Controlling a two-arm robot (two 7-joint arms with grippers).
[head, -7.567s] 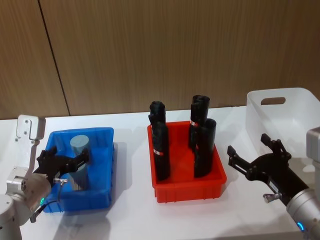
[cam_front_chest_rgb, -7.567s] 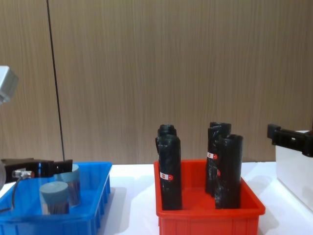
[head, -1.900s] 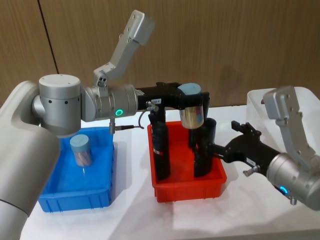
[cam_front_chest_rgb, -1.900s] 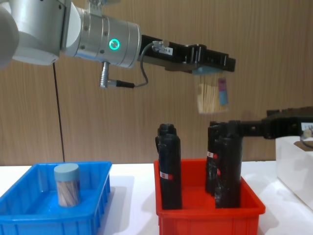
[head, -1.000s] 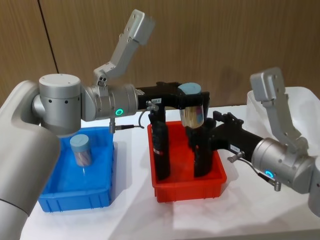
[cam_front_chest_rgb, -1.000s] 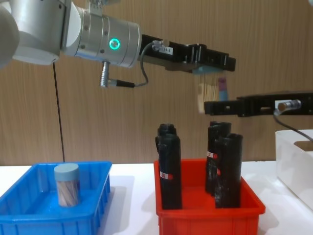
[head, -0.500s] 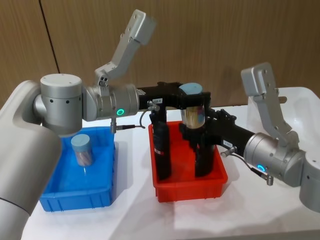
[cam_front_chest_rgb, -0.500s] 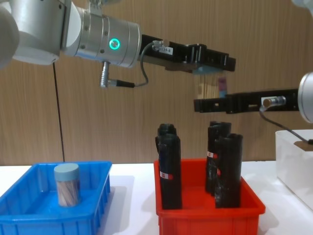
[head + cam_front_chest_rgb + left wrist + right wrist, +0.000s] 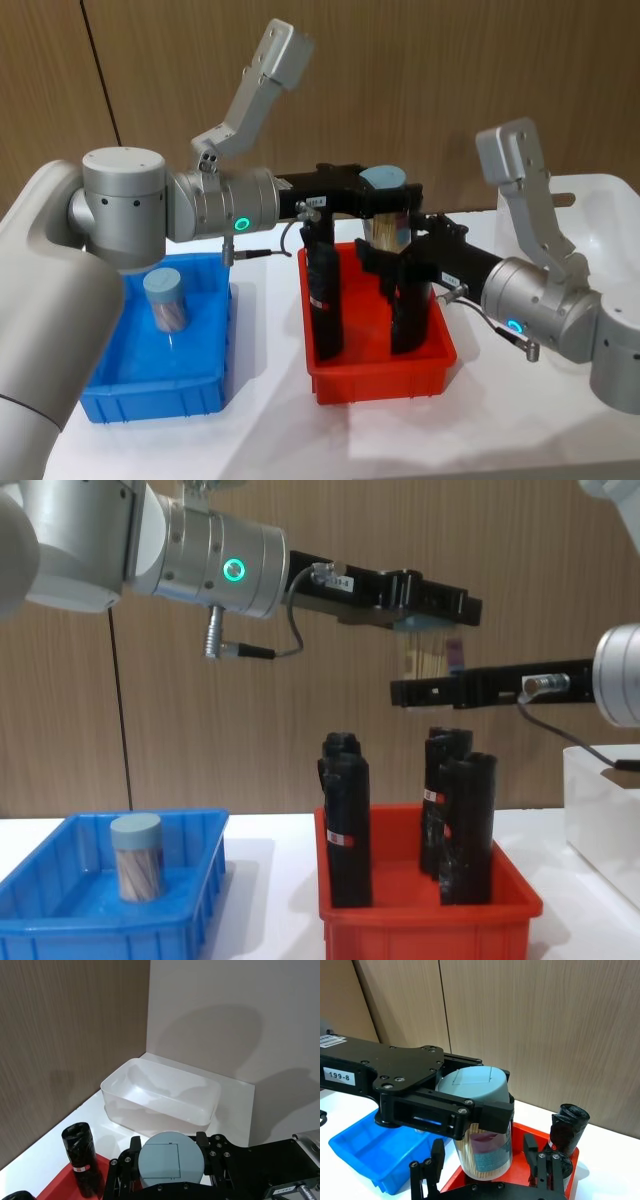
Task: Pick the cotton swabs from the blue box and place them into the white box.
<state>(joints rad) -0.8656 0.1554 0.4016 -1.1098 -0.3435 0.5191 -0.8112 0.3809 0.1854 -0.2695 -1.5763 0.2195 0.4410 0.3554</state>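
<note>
My left claw (image 9: pixel 386 200) is clamped tight on the lid of one cotton swab tub (image 9: pixel 472 1085). It holds the tub upright in the air above the red bin (image 9: pixel 380 378) and the black rolls (image 9: pixel 322 290) standing in it. My right claw (image 9: pixel 484 1160) reaches in from the other side, level with the tub's clear body. Its fingers (image 9: pixel 437 1152) are spread wide to either side of the tub, with a gap on each side, and they grip nothing. A second tub (image 9: pixel 165 298) stands upright in the blue box (image 9: pixel 150 392) at the left of the worktop (image 9: pixel 265 400). The white box (image 9: pixel 605 200) sits at the far right, beyond the red bin.
</note>
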